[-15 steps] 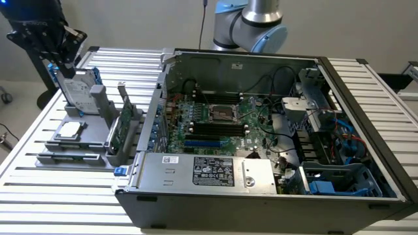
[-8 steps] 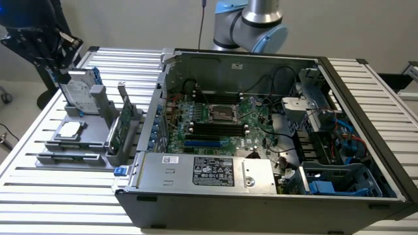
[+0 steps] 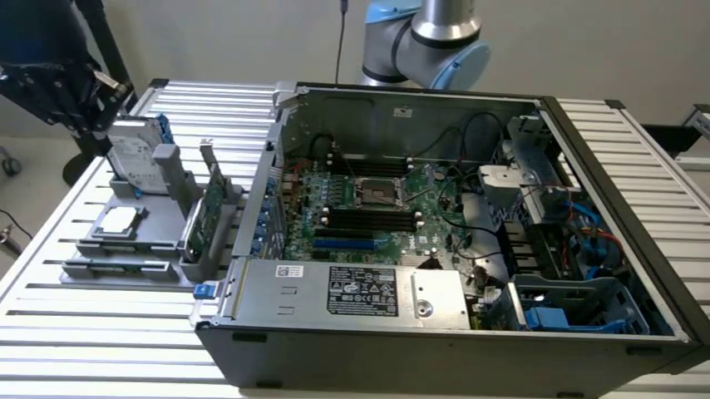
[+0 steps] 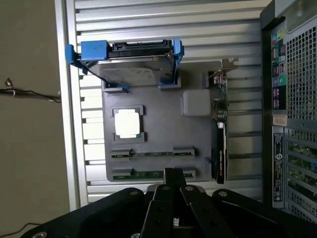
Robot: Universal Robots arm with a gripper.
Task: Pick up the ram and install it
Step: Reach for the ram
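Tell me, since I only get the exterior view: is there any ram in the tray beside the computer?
Observer: Yes. The wrist view shows a green ram stick lying on edge in the tray's end row, opposite the hard drive.
Operator: Where is the pincer relative to it?
Observer: The pincer lines up over that stick, partway along it. It doesn't touch it.
Operator: Anything in the next row?
Observer: A second thin stick seems to lie there, next to the processor chip.
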